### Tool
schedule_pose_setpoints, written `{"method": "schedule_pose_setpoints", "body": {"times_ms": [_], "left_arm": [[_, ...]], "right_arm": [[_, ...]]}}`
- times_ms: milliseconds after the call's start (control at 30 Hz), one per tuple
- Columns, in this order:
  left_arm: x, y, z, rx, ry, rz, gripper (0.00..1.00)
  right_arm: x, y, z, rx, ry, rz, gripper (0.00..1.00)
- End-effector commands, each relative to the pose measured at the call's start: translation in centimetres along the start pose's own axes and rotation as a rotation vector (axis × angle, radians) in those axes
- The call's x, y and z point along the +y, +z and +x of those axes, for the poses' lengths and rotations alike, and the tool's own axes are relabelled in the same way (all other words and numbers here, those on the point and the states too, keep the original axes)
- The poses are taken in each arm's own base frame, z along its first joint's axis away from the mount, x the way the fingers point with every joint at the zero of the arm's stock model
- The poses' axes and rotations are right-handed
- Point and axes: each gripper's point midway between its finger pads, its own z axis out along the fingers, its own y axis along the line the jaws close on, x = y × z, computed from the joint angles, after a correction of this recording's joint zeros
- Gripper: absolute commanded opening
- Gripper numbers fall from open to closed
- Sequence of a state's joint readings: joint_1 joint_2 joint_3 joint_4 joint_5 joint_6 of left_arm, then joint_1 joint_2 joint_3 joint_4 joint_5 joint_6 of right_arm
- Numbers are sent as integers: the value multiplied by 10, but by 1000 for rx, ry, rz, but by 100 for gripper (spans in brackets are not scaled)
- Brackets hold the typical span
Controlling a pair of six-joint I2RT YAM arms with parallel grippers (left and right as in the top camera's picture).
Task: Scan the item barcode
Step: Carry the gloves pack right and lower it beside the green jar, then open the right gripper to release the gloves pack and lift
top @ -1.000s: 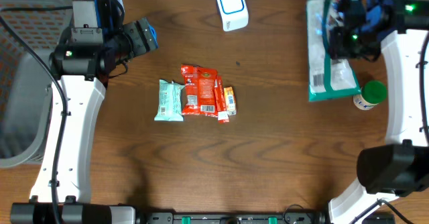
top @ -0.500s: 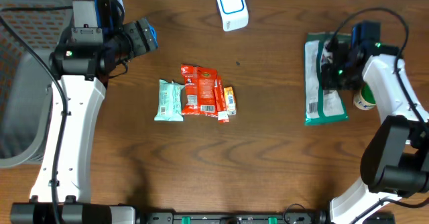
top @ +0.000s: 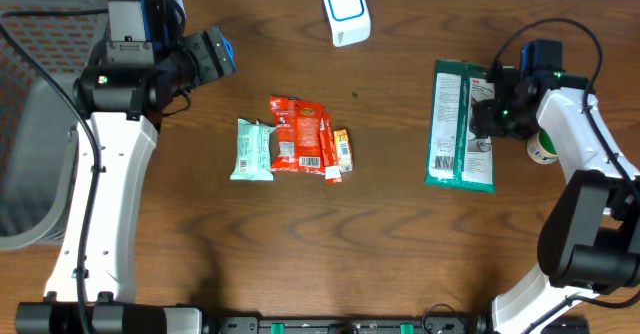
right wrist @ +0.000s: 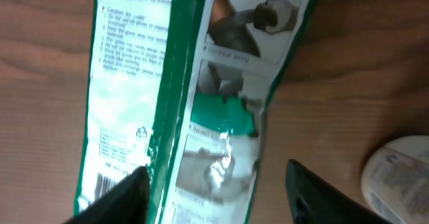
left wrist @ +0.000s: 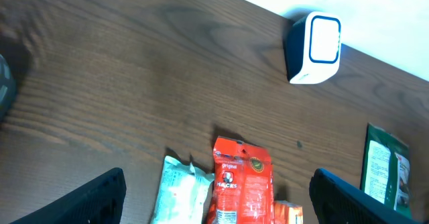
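A green and white packet [top: 458, 124] lies flat on the table right of centre, its barcode near its lower left corner [right wrist: 107, 180]. My right gripper [top: 490, 114] hovers over the packet's right side, open, its fingers [right wrist: 315, 190] spread wide over the packet [right wrist: 221, 117] without pinching it. The white and blue scanner [top: 346, 11] stands at the back centre, also in the left wrist view [left wrist: 315, 47]. My left gripper [top: 220, 54] hangs open at the back left, holding nothing.
A mint bar [top: 253, 150], a red snack pack [top: 299, 134] and a small orange pack [top: 342, 149] lie together mid-table. A green-capped bottle [top: 548, 144] stands right of the packet. A grey mesh basket [top: 30, 124] sits at the far left.
My right gripper carried the green packet leftward from the far right, laid it flat on the table and opened its jaws. The left arm has not moved.
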State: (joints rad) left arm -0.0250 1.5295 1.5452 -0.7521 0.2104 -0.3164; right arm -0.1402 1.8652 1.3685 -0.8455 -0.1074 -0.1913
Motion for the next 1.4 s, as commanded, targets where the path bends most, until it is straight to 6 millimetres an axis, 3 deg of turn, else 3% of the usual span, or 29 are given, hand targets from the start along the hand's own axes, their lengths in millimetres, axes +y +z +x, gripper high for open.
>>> {"method": "schedule_pose_setpoints", "body": {"times_ms": [0,100,200,233,400,533,700,867,1200,1367], "left_arm": [[0,-4,-3,-12,7,0,88],[0,-4,-3,-12,7,0,88],[0,-4,-3,-12,7,0,88],[0,-4,-3,-12,7,0,88],[0,-4,-3,-12,7,0,88],[0,-4,-3,-12,7,0,88],[0,-4,-3,-12,7,0,88],[0,-4,-3,-12,7,0,88],[0,-4,-3,-12,7,0,88],[0,-4,-3,-12,7,0,88]], "right_arm": [[0,-25,-23,-52,-8,-4,62],[26,-42,-29,-51,28,-124,58],[58,-44,-30,-43,80,-248,49],[67,-41,-28,-28,89,-267,44],[108,-15,-7,33,20,-272,43],[120,16,3,22,2,-158,44],[115,47,4,-70,-54,11,45],[98,59,4,-124,-49,99,46],[62,54,4,-127,36,163,47],[72,40,-6,-166,33,106,48]]}}
